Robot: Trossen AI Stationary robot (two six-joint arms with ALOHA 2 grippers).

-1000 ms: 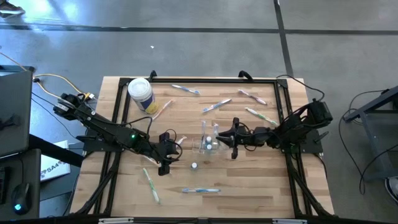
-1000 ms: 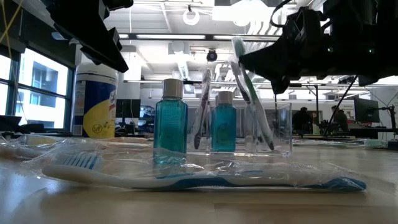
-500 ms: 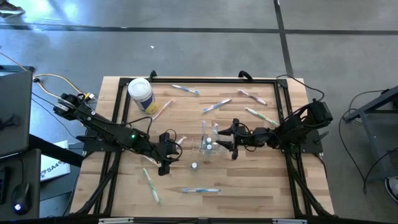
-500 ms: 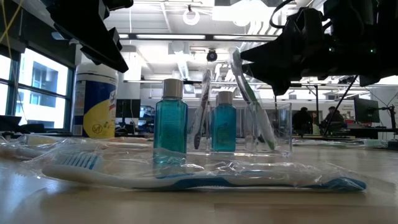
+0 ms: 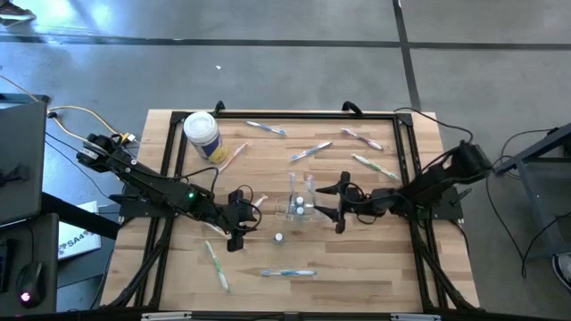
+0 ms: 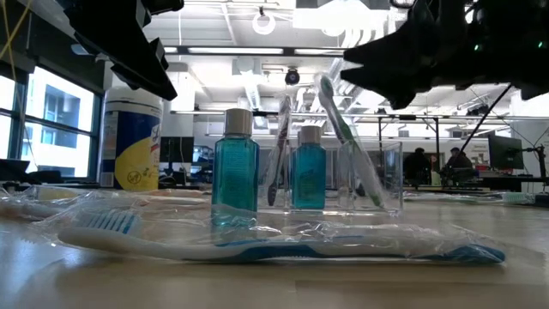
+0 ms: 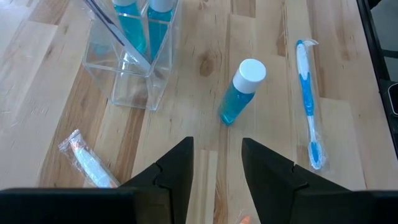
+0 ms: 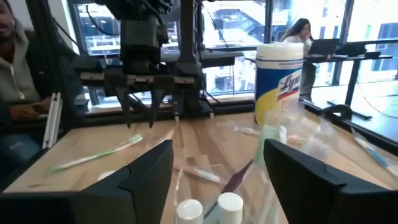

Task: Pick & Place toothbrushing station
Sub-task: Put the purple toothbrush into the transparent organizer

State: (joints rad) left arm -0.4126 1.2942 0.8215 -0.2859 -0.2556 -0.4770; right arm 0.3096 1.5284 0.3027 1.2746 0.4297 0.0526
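Note:
The clear cup (image 5: 299,201) stands mid-table, holding teal white-capped bottles (image 7: 142,15), a green toothbrush (image 6: 346,137) and a darker one, both leaning on its rim. Another teal bottle (image 5: 279,238) stands on the table nearer the front. My right gripper (image 5: 332,203) is open just to the right of the cup and above its rim, its fingers (image 8: 149,177) apart, touching nothing. My left gripper (image 5: 236,219) hangs open left of the cup, and nothing is between its fingers (image 7: 177,168).
A white-lidded yellow-label canister (image 5: 202,135) stands far left. Wrapped toothbrushes lie scattered: a blue one (image 5: 288,273) near the front, a green one (image 5: 217,265) at front left, and several (image 5: 361,152) along the far side. A black frame (image 5: 406,134) borders the table.
My right gripper has opened and let go of the green toothbrush, which now leans free in the cup. The gripper has then risen a little and begun to draw back toward the table's right edge.

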